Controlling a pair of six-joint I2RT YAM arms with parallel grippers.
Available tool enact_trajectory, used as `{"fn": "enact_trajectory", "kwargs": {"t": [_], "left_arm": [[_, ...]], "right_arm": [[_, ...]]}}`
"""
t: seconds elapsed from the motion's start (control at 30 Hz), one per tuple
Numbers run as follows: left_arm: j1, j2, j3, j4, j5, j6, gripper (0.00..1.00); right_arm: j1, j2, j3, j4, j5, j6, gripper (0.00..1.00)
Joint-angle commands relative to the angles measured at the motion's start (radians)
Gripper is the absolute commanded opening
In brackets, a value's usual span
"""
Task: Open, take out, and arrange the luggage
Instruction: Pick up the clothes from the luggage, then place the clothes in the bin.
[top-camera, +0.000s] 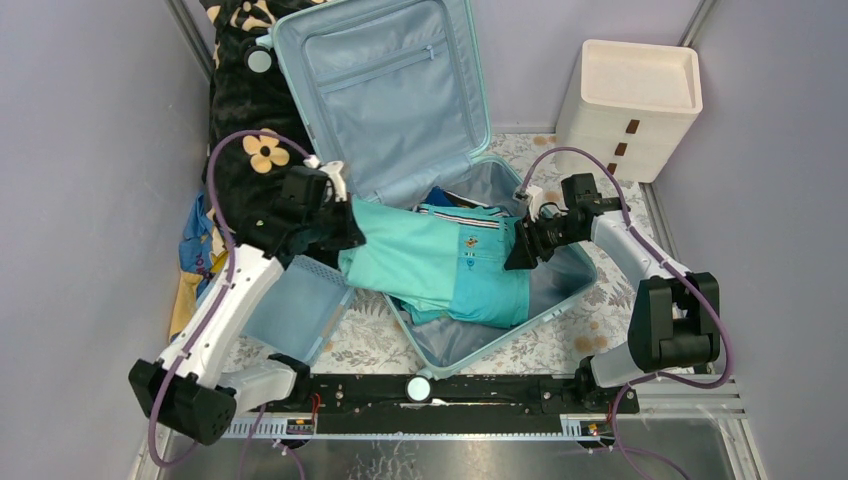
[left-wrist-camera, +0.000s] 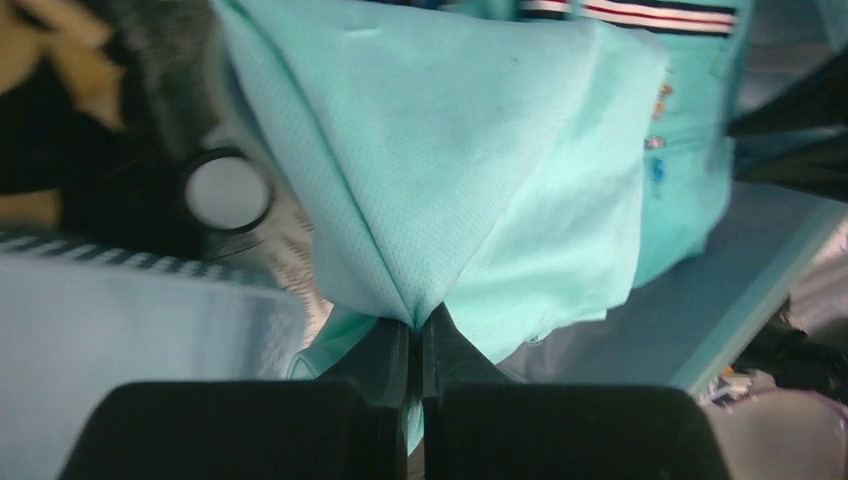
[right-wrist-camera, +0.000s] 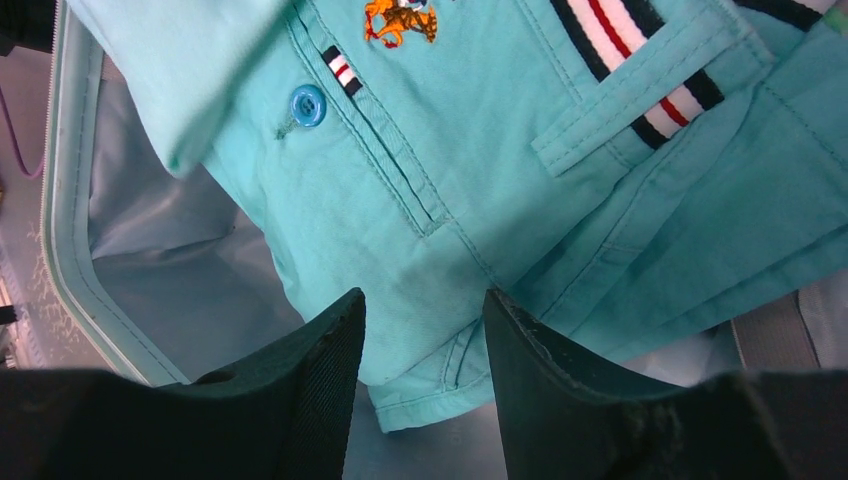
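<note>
Starting at the left wall, a black flower-print cloth (top-camera: 245, 150) lies bunched along the far-left side, with a small blue basket (top-camera: 290, 310) on the patterned table cover (top-camera: 560, 340) nearer the arm bases. Just beside the basket, the left gripper (top-camera: 335, 225) is clenched on a mint-green shirt (top-camera: 400, 250); the left wrist view shows the two fingers (left-wrist-camera: 440, 345) pressed together with a pinched fold of that shirt (left-wrist-camera: 450, 170) gathered between their tips, the fabric fanning away from the pinch. The luggage (top-camera: 385, 100) sits in the middle of the table, open, its lid standing up against the back wall with the grey-blue lining and zip pocket facing the camera, its lower half lying flat toward the near edge. The shirt stretches from the left gripper across the left rim into the lower half, where it overlaps a pair of turquoise shorts (top-camera: 490, 280) with a striped waistband. Over the right part of those shorts the right gripper (top-camera: 522, 245) is released: the right wrist view shows its fingers (right-wrist-camera: 320, 370) parted, the shorts (right-wrist-camera: 560, 200) visible in the gap, along with a blue button (right-wrist-camera: 307, 104) and an orange embroidered emblem (right-wrist-camera: 400, 18); contact with the fabric cannot be determined. At the far right a cream drawer unit (top-camera: 625, 110) stands well apart from the luggage
</note>
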Motion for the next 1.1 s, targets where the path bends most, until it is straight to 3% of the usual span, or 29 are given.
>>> {"fn": "enact_trajectory", "kwargs": {"t": [0.0,0.13,0.43,0.83,1.07], "left_arm": [[0.11,-0.073,-0.039,-0.097,-0.073,0.057,0.0],[0.155,-0.101,-0.046,-0.158,-0.108,0.079,0.0],[0.261,-0.125,-0.033,-0.24,-0.334,0.078,0.0],[0.433,-0.143,-0.104,-0.269,-0.407,0.006,0.0],[0.453,-0.203,-0.078,-0.303,-0.494,-0.035,0.0]], "right_arm": [[-0.006,-0.038,0.001,0.009,0.008,-0.014,0.54],[-0.011,-0.04,0.001,0.009,0.009,-0.013,0.54],[-0.02,-0.047,-0.001,0.006,0.008,-0.016,0.55],[-0.034,-0.066,-0.002,-0.008,-0.029,-0.024,0.55],[-0.035,-0.069,0.003,-0.023,-0.047,-0.038,0.55]]}}
